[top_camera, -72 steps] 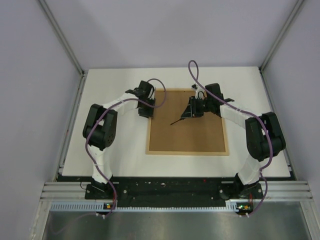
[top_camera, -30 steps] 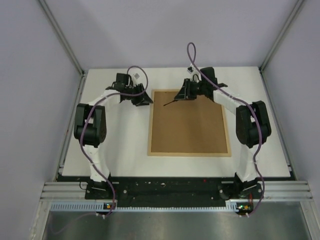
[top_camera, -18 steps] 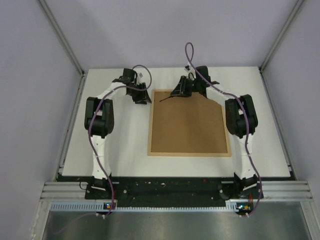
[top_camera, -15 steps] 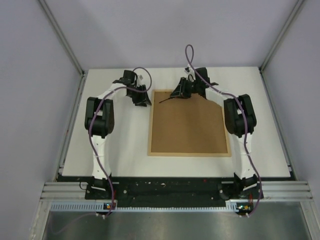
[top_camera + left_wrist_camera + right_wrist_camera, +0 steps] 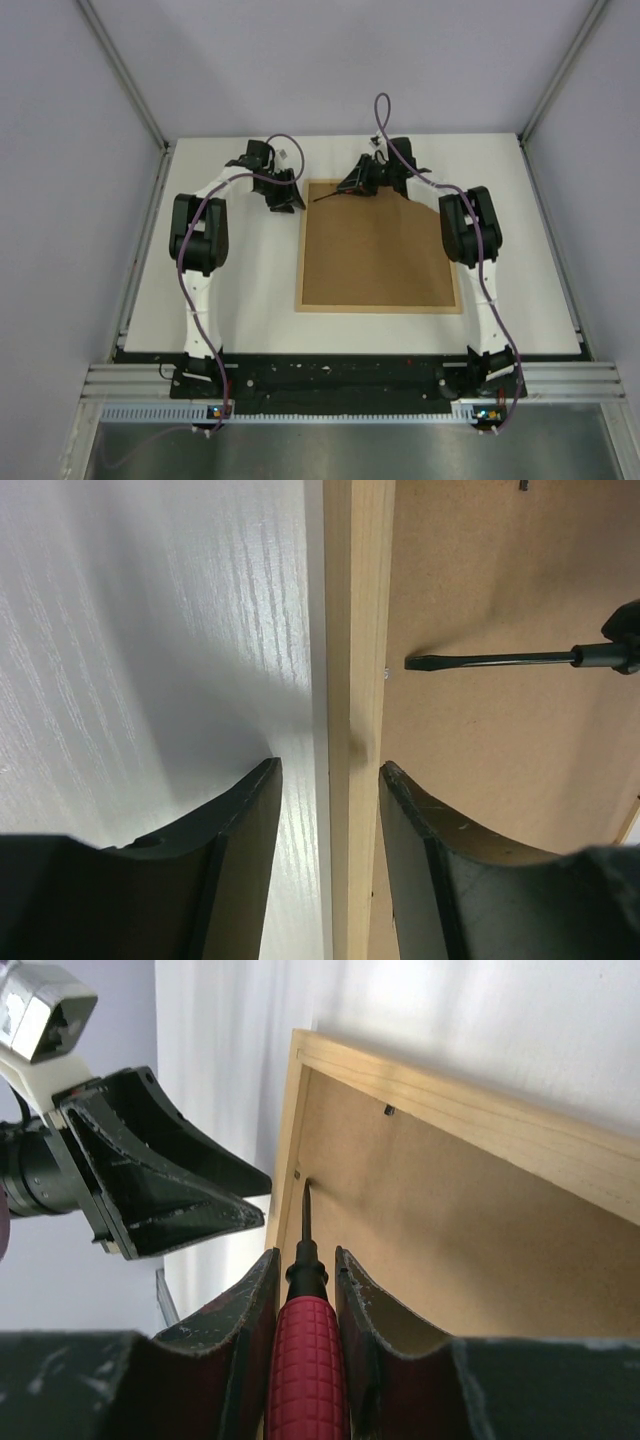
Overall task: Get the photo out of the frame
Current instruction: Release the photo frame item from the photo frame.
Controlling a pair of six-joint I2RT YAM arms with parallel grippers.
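**Setting:** robotics lab test cell.

**Evid.:**
- White work table (image 5: 240, 300), wood-grain laminate top. It is boxed in on 3 sides by plain pale-lilac wall panels (image 5: 330, 60).
- Bare aluminium posts (image 5: 125, 75) run along the panel seams.
- Slotted aluminium rail (image 5: 340, 378) sits along the near edge. Two white-and-black robot arms (image 5: 195, 240) are bolted to it side by side.
- Purple cables (image 5: 385, 120) loop loose off each arm.
- Comb-slotted white cable duct (image 5: 340, 411) runs along the rail's front.
- Bare sheet-metal plate (image 5: 340, 450) lies in front of the duct.
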